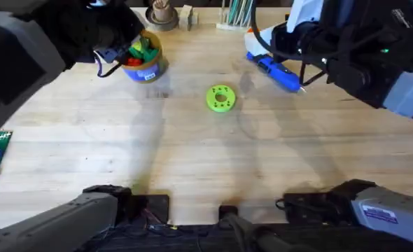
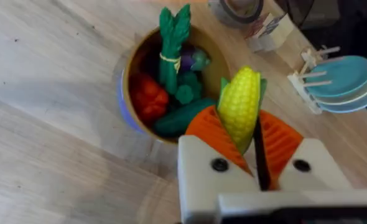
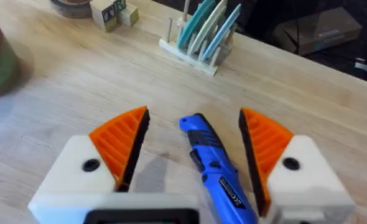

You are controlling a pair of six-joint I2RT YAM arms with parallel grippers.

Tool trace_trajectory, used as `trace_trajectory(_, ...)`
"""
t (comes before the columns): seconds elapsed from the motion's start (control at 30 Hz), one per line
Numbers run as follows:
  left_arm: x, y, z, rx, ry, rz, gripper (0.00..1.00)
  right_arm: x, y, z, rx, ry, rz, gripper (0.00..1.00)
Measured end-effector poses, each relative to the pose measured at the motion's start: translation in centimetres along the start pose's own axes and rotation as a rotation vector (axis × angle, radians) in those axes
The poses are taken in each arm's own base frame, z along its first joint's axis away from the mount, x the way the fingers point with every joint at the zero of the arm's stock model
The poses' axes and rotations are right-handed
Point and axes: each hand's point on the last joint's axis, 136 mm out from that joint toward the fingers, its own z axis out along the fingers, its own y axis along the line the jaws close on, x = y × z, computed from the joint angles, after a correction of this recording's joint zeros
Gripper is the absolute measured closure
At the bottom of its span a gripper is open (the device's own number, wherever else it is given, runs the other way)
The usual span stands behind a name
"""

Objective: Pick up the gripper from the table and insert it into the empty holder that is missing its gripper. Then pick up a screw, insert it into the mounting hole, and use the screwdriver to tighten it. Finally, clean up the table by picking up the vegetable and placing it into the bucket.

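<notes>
The table (image 1: 213,161) is carrying the bucket (image 1: 145,61) at the far left, the green disc (image 1: 220,98) near the middle, and the screwdriver (image 1: 276,73) at the far right.

The left arm is reaching to the far left, over the bucket. The left gripper (image 2: 249,140) is clenching the vegetable (image 2: 241,107), a yellow corn cob with a green end, between its orange pads (image 2: 208,127). The cob is hanging just above the bucket's near rim, beside the green, red and purple toys already lying inside.

The right gripper (image 3: 193,134) is standing released, jaws spread wide, with the blue screwdriver lying on the wood between them and touching neither pad.

Judgement: the step in hand is the clean-up drop, and the task appears to be nearing its end. The cob is sitting over the rim rather than the middle, so the arm should be carrying it farther over the opening before the jaws part. The bucket is already crowded; a low, centred release is limiting the risk of the cob bouncing off the toys or tipping over the edge.
</notes>
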Motion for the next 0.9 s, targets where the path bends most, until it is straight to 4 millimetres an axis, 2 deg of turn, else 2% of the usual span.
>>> trace_trajectory(0.13,-1.3,-0.3,0.0,0.002,-0.060,-0.003,0.882,0.0,0.0,0.0,0.000,0.000,0.000,0.088)
trace_trajectory(0.43,-2.0,0.5,-0.1,-0.041,-0.105,-0.005,0.896,0.0,0.0,0.0,0.000,0.000,0.000,0.088)
trace_trajectory(0.47,-2.1,0.5,-0.1,-0.044,-0.106,-0.002,0.850,0.0,0.0,0.0,0.000,0.000,0.000,0.088)
trace_trajectory(0.53,-2.1,0.5,-0.1,-0.046,-0.109,-0.001,0.605,0.0,0.0,0.0,0.000,0.000,0.000,0.088)
trace_trajectory(0.63,-2.2,0.6,-0.1,-0.049,-0.114,-0.002,0.113,0.0,0.0,0.0,0.000,0.000,0.000,0.089)
trace_trajectory(0.67,-2.2,0.6,-0.1,-0.050,-0.114,-0.005,0.036,0.0,0.0,0.0,0.000,0.000,0.000,0.089)
trace_trajectory(0.9,-2.2,0.6,-0.1,-0.051,-0.115,-0.005,0.006,0.0,0.0,0.0,0.000,0.000,0.003,0.085)
